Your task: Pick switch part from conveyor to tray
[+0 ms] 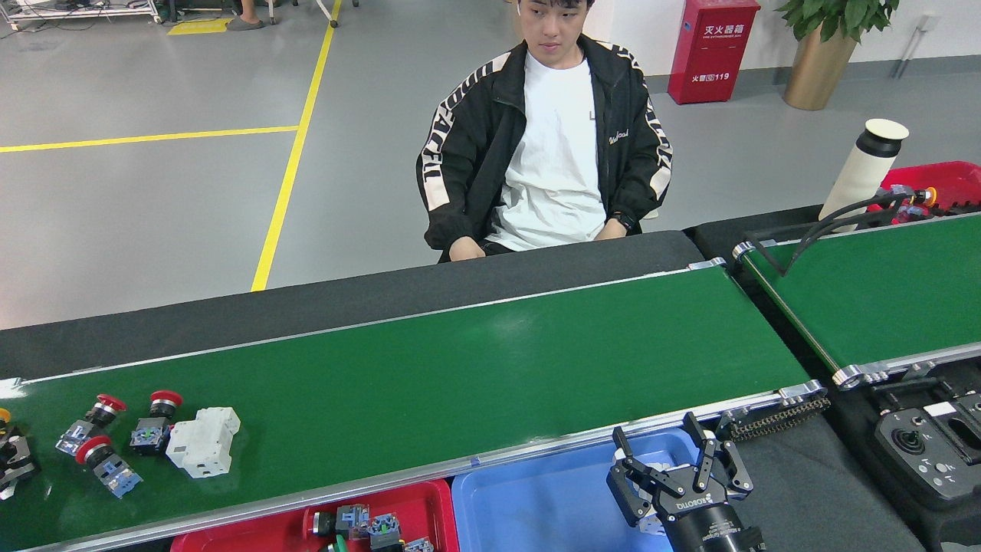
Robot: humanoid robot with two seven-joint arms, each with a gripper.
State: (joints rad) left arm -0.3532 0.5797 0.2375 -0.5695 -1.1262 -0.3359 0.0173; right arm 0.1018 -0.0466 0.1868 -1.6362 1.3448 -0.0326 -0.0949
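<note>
- The right black two-finger gripper [663, 464] rises from the bottom edge with its fingers spread apart and nothing between them, above the blue plastic tray [536, 510].
- The left gripper [11, 464] barely shows at the left edge; whether it is open I cannot tell.
- Red-capped push-button switch parts [107, 464] and a white plastic breaker block [203, 441] lie at the left end of the glossy dark-green conveyor belt [475, 376].
- More switch parts lie in the red plastic tray [429, 506].

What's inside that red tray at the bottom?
The red tray holds a few switch parts, black and blue bodies with one red and one green cap. The picture's lower edge cuts off most of the tray, so anything else in it is hidden.
</note>
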